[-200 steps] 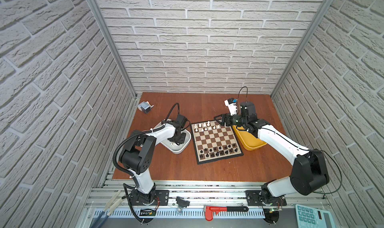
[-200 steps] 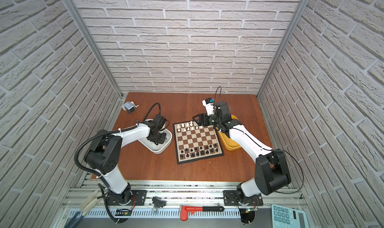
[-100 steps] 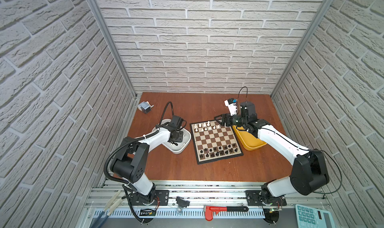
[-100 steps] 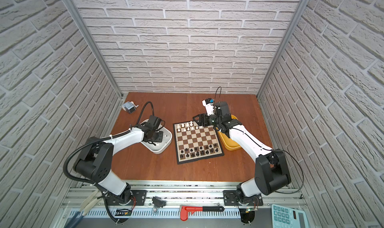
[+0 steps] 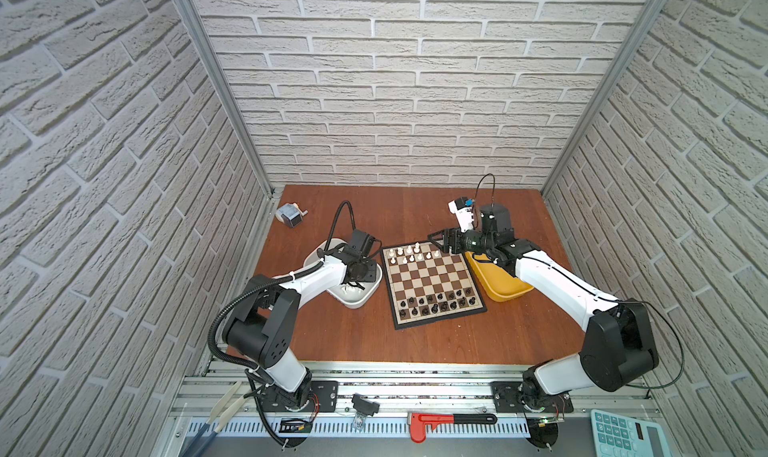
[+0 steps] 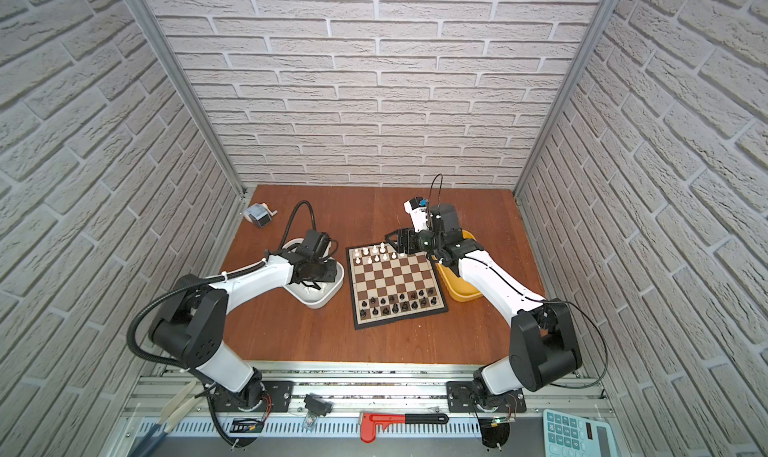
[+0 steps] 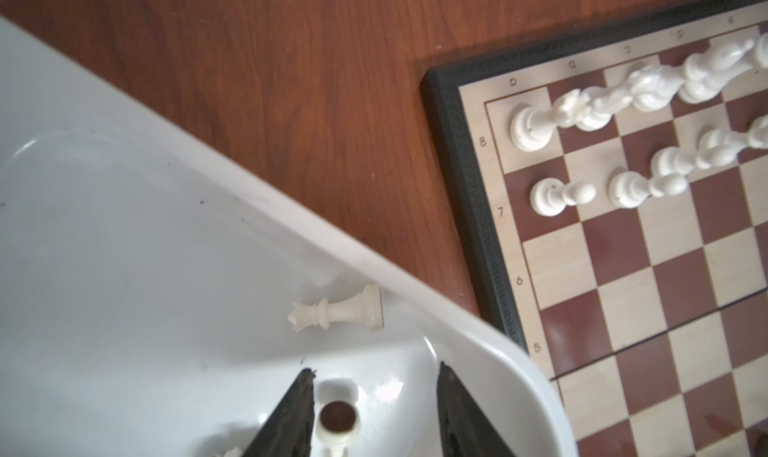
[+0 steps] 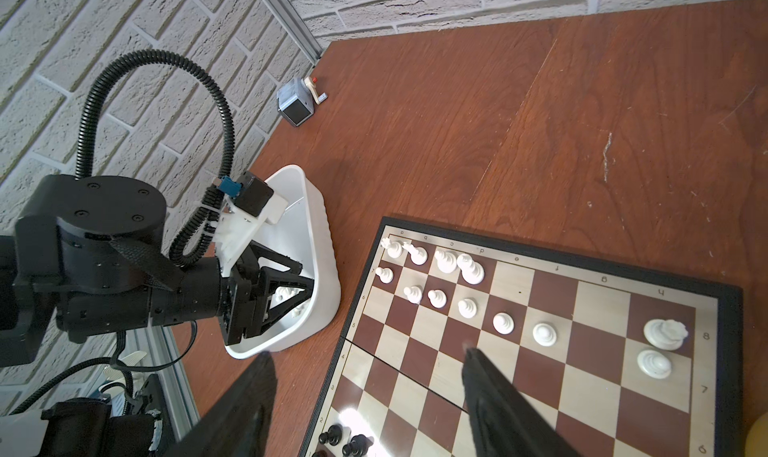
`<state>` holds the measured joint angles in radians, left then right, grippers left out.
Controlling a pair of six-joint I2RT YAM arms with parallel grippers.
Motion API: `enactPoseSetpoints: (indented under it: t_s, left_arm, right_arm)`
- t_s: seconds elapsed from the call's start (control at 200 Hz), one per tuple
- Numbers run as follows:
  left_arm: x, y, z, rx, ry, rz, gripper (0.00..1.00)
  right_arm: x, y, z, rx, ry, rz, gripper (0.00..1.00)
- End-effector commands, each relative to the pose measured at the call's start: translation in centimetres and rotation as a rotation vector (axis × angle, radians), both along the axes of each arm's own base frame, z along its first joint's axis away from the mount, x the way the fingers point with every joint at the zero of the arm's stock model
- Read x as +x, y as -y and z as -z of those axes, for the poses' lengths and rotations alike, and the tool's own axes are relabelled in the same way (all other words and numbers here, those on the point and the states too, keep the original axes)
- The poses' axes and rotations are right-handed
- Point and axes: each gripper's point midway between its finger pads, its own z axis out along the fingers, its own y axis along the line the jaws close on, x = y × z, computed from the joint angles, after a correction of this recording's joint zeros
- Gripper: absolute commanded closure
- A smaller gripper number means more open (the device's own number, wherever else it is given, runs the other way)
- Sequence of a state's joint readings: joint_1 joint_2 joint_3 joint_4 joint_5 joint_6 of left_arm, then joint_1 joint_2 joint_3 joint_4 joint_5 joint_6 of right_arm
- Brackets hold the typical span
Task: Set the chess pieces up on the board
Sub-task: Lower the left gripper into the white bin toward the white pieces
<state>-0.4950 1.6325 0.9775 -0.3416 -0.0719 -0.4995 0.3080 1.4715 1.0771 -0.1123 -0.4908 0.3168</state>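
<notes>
The board (image 5: 432, 276) (image 6: 395, 280) lies mid-table, with white chess pieces (image 5: 409, 253) along its far rows and black ones (image 5: 436, 303) along its near rows. My left gripper (image 5: 352, 283) (image 7: 376, 371) reaches down into the white tub (image 5: 357, 303) (image 7: 124, 268) and stands open. A white piece (image 7: 337, 421) lies between its jaws, brown base showing, close to one finger. A white queen (image 7: 336, 313) lies flat nearby in the tub. My right gripper (image 5: 434, 241) (image 8: 368, 353) hovers open and empty over the board's far right corner.
A yellow tub (image 5: 503, 288) sits right of the board under my right arm. A small grey pencil sharpener (image 5: 289, 216) stands at the far left of the table. A red pipe wrench and a calculator (image 5: 623, 434) lie on the front rail.
My left arm has shifted over the white tub, its elbow dropping toward the front, and its jaws have widened. The right arm has held still.
</notes>
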Motion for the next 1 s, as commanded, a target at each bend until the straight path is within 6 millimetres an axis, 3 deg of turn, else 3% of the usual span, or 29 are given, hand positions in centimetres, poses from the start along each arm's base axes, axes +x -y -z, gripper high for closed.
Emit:
enactPoseSetpoints:
  t_s: [0.0,0.175,0.25,0.435,0.73,0.995]
  left_arm:
    - [1.5,-0.6,-0.5,0.077,0.043,0.008,0.51]
    - [1.9,-3.6,-0.8,0.216,0.065,0.145,0.51]
    - [2.1,-3.3,-1.3,0.186,0.087,0.215,0.5]
    - [1.3,-0.9,-0.1,0.15,0.053,0.449,0.46]
    - [1.9,-2.2,0.5,0.285,0.114,0.619,0.45]
    - [2.4,-2.9,1.2,0.315,0.086,0.74,0.49]
  right_arm:
    - [-0.4,-0.2,-0.6,0.001,0.025,-0.015,0.28]
    - [-0.8,0.0,-0.4,0.004,0.025,-0.013,0.28]
    - [-0.9,-0.1,-0.2,0.002,0.017,-0.018,0.28]
    - [-0.7,-0.4,-0.3,0.008,0.017,-0.032,0.29]
    - [-1.0,-0.5,-0.7,0.014,0.019,-0.042,0.29]
    - [-1.2,-0.5,-0.7,0.011,0.015,-0.047,0.29]
